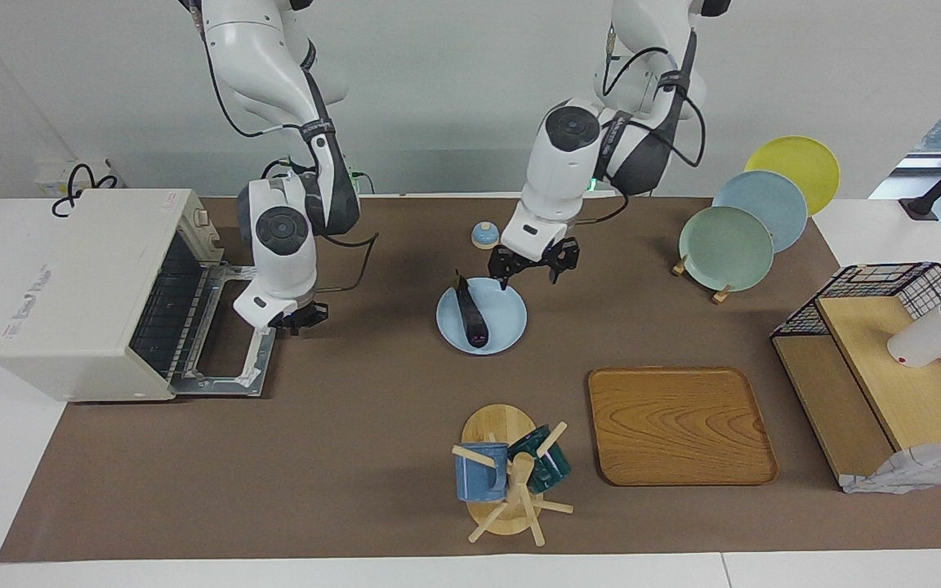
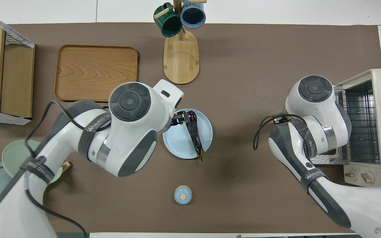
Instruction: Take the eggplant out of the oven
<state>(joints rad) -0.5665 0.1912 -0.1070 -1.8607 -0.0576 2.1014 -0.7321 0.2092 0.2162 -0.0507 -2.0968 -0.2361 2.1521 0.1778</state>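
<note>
The dark purple eggplant point(image 1: 468, 314) lies on a light blue plate point(image 1: 507, 322) in the middle of the table, thin stem end toward the robots; both show in the overhead view, eggplant point(image 2: 193, 132) and plate point(image 2: 177, 143). The cream oven point(image 1: 86, 278) stands at the right arm's end with its door point(image 1: 234, 343) dropped open and its rack point(image 2: 359, 125) bare. My left gripper point(image 1: 529, 271) hangs open and empty over the plate's rim, apart from the eggplant. My right gripper point(image 1: 295, 318) is low over the edge of the open door.
A small blue bell point(image 1: 484, 235) sits nearer to the robots than the plate. A mug tree point(image 1: 507, 474) and wooden tray point(image 1: 679, 425) lie farther out. A plate rack point(image 1: 724, 241) and a wire-and-wood shelf point(image 1: 879, 367) stand at the left arm's end.
</note>
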